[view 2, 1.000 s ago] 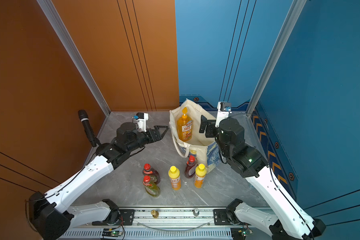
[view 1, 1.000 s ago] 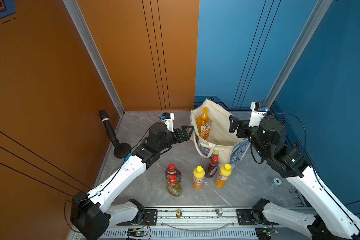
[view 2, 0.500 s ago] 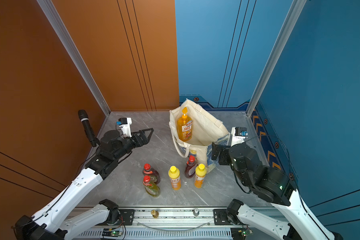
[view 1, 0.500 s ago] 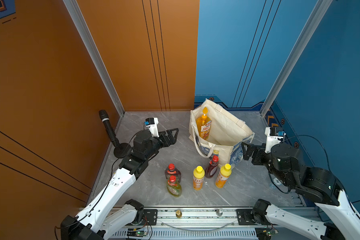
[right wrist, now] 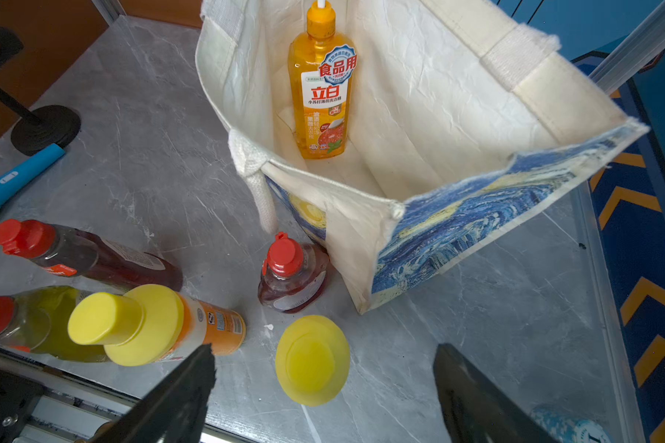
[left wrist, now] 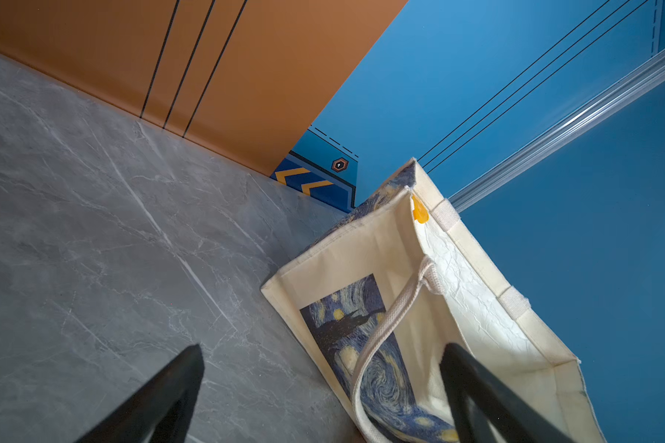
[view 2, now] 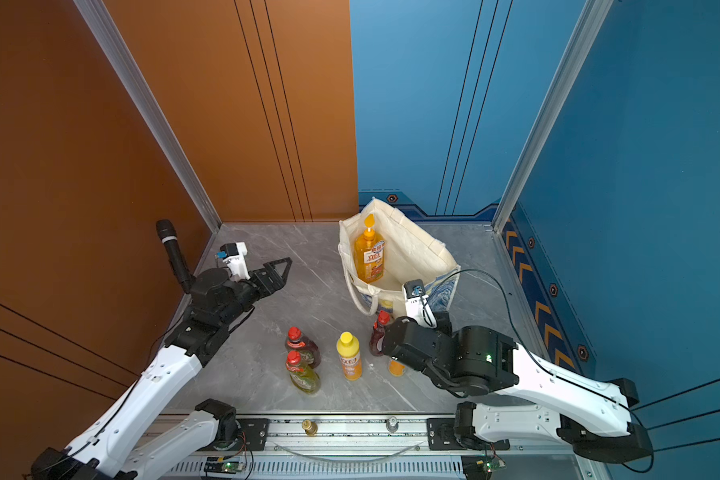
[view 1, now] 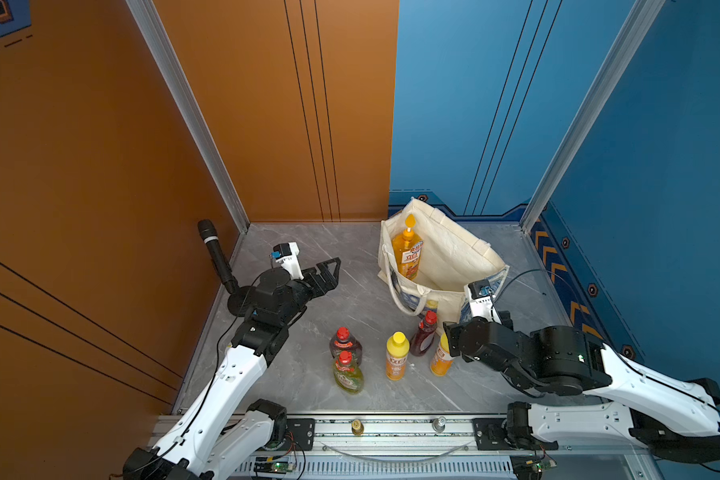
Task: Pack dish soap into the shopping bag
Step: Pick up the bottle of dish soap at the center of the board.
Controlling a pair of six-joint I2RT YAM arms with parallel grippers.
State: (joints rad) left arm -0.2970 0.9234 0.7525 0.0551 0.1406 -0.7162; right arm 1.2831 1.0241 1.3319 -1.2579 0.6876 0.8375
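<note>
The cream-white fabric shopping bag with the blue-and-yellow swirl print (view 1: 454,253) (view 2: 412,249) stands on the grey marble surface (view 1: 308,257), far and right of centre. Its mouth gapes upward, and one loop handle droops over the near left rim. Inside is a single item: the big orange pump-top dish soap bottle (view 1: 408,255) (view 2: 368,259) (right wrist: 321,99). It stands on the bag's floor against the far left wall, long axis vertical and pump uppermost. The rest of the bag's interior shows only bare lining.

Five bottles stand outside, near the bag, all upright with caps up. A dark red red-capped bottle (view 1: 424,338) touches the bag's near corner. Just nearer stands an orange yellow-capped bottle (view 1: 440,359). Another orange yellow-capped bottle (view 1: 396,356) is to its left. Further left are a second dark red bottle (view 1: 345,343) and, just nearer, the yellow-green red-capped bottle (view 1: 347,374).

The right tool (right wrist: 323,349) hangs over the yellow cap nearest the bag, its jaws spread to either side and clear of the cap. The left tool (view 1: 329,270) hangs left of the bag, jaws wide apart and empty, pointing toward it.
</note>
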